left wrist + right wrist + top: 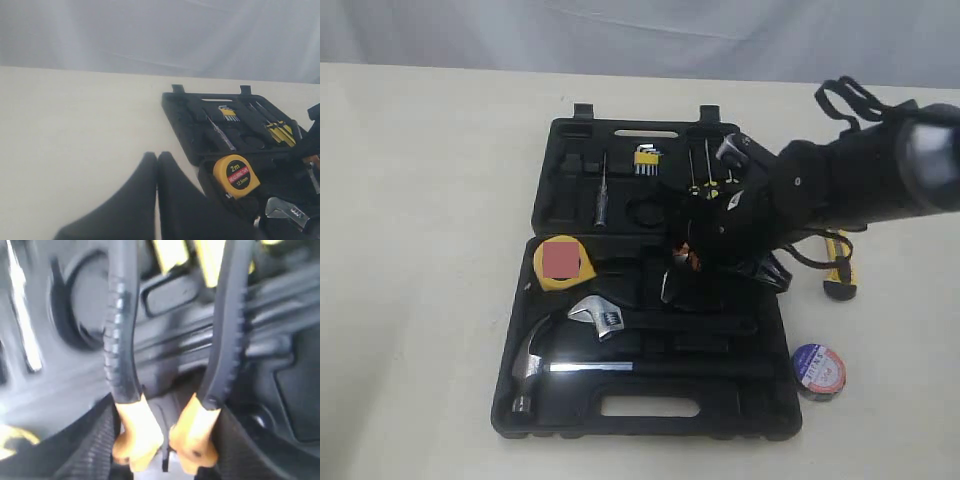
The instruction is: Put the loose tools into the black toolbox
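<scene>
R tool (165, 445) grips pliers (122, 340): ribbed blk curved handles, orange necks.

The exterior view looks steeply down from above on the open black toolbox (650, 425) and the table (420, 250) around it. The left wrist view sits low over the table (75, 125), facing across it toward the black toolbox (182, 107) from well off. These 2 views share the tape measure (563, 262) (the left wrist's tape measure (236, 176) shows nearer). The right wrist view, blurred, hangs very close over the pliers (122, 340).

Cream table (420, 200): toolbox (745, 412), tape roll (818, 371), knife (841, 276)
</scene>
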